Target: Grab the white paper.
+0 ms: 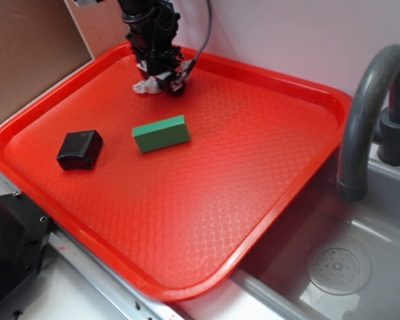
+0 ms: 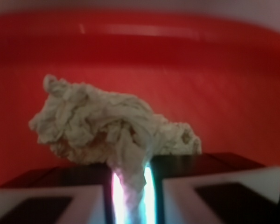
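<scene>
Grasp looks made: end effector [image 2: 130, 198] pinched narrow on white paper [image 2: 102, 128], beyond green block [image 1: 161, 133]; lifting remains.

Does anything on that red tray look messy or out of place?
Only the white paper: a crumpled wad at the tray's far edge, pinched in the gripper's jaws. The green block and black object lie undisturbed.

A toy or mock kitchen set up as a robot test station. A grey plastic sink basin [image 1: 360, 267] with a round moulded drain [image 1: 338, 270] and a curved grey plastic faucet [image 1: 367, 113] sits at the right. A large red textured plastic serving tray [image 1: 207, 220] rests on the counter beside it, against a plain pale wall [image 1: 287, 33] and a brown cardboard-like panel [image 1: 27, 53].
</scene>
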